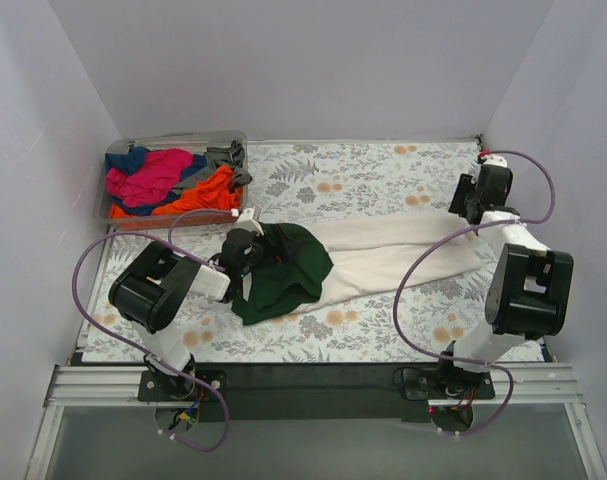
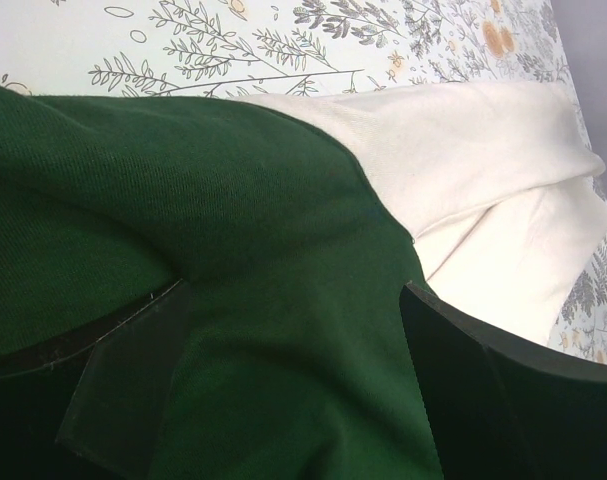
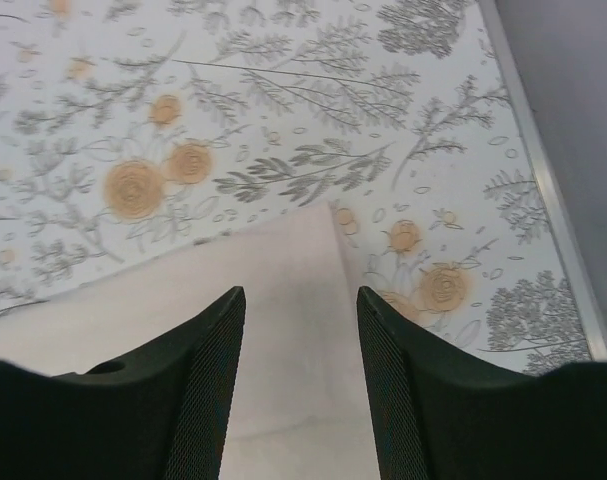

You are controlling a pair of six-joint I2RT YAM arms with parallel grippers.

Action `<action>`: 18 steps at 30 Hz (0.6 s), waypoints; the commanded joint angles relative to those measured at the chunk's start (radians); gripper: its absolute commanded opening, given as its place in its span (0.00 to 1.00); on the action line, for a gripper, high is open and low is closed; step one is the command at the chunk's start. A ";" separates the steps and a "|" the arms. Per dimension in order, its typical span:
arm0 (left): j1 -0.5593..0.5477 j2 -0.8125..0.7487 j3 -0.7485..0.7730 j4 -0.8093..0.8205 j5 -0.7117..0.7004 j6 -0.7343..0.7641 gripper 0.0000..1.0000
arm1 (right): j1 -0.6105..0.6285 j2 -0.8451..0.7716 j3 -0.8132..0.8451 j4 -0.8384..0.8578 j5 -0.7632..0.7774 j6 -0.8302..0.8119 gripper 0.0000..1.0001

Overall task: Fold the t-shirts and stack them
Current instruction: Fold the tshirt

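The large cream t-shirt (image 1: 383, 260) lies stretched across the middle of the flowered table. Its dark green part (image 1: 283, 275) is bunched at the left end. My left gripper (image 1: 253, 248) sits on that green bunch. In the left wrist view it (image 2: 293, 370) is open, with green cloth (image 2: 233, 200) bulging between the fingers and the cream body (image 2: 483, 160) beyond. My right gripper (image 1: 466, 208) is at the shirt's far right end. In the right wrist view it (image 3: 301, 295) is open and held low over the cream corner (image 3: 283, 270). Magenta (image 1: 153, 175), orange (image 1: 198, 195), blue (image 1: 128, 160) and grey (image 1: 223, 155) tees lie in the bin.
The clear plastic bin (image 1: 238, 140) stands at the back left, against the left wall. White walls close the table on three sides. The table's right edge rail (image 3: 543, 190) runs close to my right gripper. Purple cables loop off both arms.
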 commanded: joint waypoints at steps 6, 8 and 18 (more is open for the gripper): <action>-0.012 0.034 0.024 -0.148 -0.028 0.035 0.79 | 0.076 -0.049 -0.077 0.096 -0.251 0.085 0.45; -0.016 0.040 0.039 -0.169 -0.030 0.037 0.79 | 0.076 -0.020 -0.074 0.096 -0.249 0.088 0.44; -0.044 0.091 0.114 -0.197 -0.031 0.067 0.79 | 0.042 0.146 -0.032 0.046 -0.265 0.123 0.44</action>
